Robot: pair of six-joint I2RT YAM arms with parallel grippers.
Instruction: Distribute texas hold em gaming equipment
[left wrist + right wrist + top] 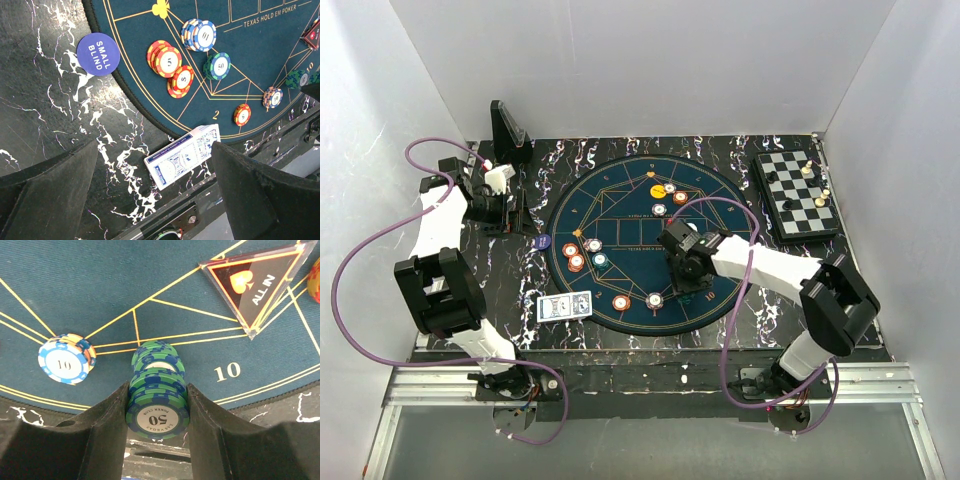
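Now: right pincer [158, 387] closed on green chips [157, 417], stack between its pads, mat [100, 280] beneath. Lift straight, squeeze evenly so lower chips don't drop; avoid blue chip [65, 359] left. Left pincer [155, 145] wide, deck [182, 155] below.

My right fingers [100, 440] hide both sides of the green chip stack [157, 390]. The picture's edge cuts off an orange chip [315, 280].

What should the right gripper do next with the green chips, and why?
Probably lift straight up a little. The right gripper has a finger against each side of the green chips, which seem to stand on the mat, so the grip looks set. Raising them clears the mat before carrying.
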